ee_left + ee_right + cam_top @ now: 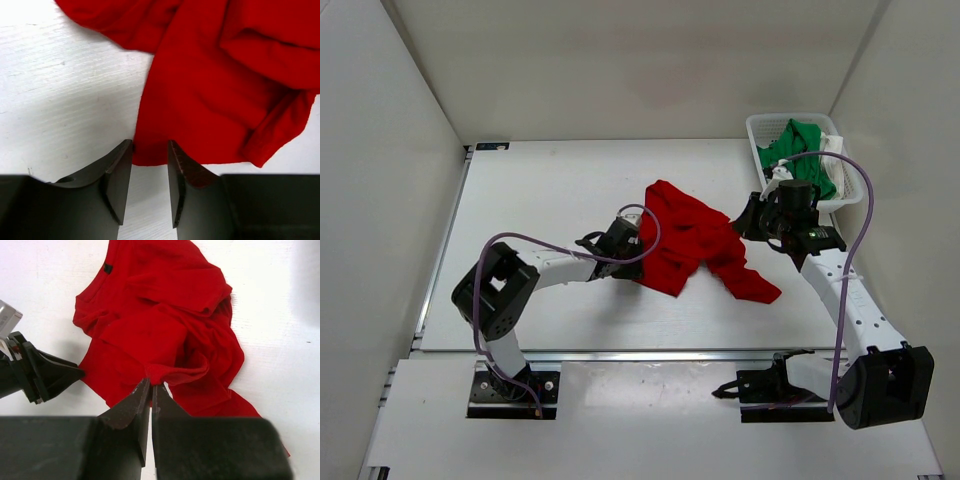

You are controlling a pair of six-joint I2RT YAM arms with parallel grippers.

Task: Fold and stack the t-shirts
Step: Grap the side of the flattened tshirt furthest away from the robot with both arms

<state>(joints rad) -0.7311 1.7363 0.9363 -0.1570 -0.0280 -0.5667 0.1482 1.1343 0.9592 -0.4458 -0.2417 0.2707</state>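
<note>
The red t-shirt [695,240] lies crumpled mid-table; it also shows in the left wrist view [210,90] and the right wrist view [150,305]. My left gripper [625,236] is open at the shirt's left edge, its tips [150,143] on either side of the hem, low over the table. My right gripper [746,222] is shut on a bunched fold at the shirt's right side [151,384]. The green t-shirt [802,150] lies in the basket. I cannot make out the white t-shirt for sure.
The white mesh basket [760,125] stands at the back right, just behind my right wrist. White walls close in the table on the left, back and right. A red sleeve trails toward the front right [760,290].
</note>
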